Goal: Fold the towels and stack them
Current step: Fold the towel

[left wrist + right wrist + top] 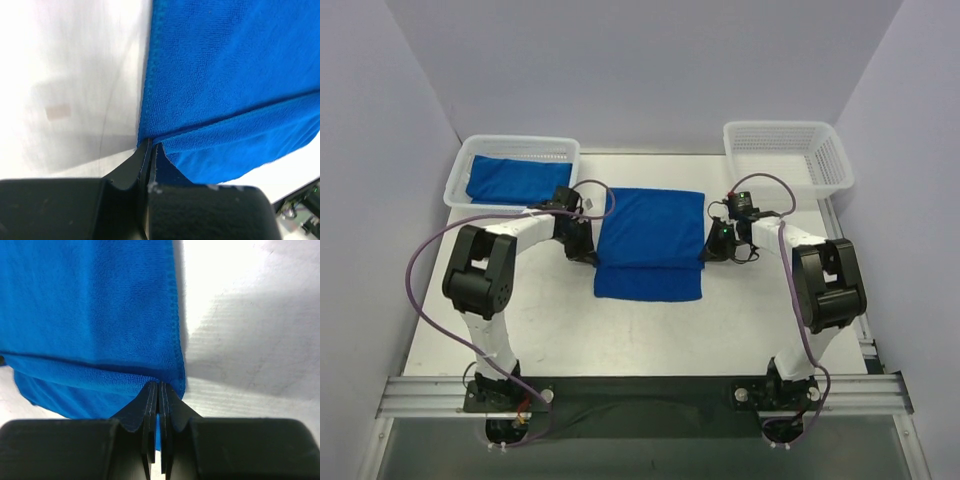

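Black fingers [150, 405] fill the bottom of the right wrist view, the right jaws clenched on the right-hand hem of the towel [650, 235], just where an upper layer's edge crosses a lower one. The left jaws mirror this on the towel's left hem, fingers [134, 167] pinched on the cloth at the same crossing.

From above, the towel lies flat on the bench [740, 330] with one jaw pair touching each side. A narrow strip of the lower layer shows on the near side of the upper one. Beyond the towel's far-left corner stands the left basket [515, 143] with a second towel [510, 180] in it. Beyond the far-right corner, well apart, stands the right basket [790, 160], which holds nothing visible.

This looks like a half-fold under way, with the upper layer not yet squared to the lower.

- Both arms should travel together at one pace, so that the carried edge stays parallel to the hem beneath.
- A light outward pull from each side should hold the cloth taut and free of wrinkles.
- The grip should take the top layer alone, or the bottom layer may drag along.
- Release is best left until the edges sit flush, with the jaws low against the bench.
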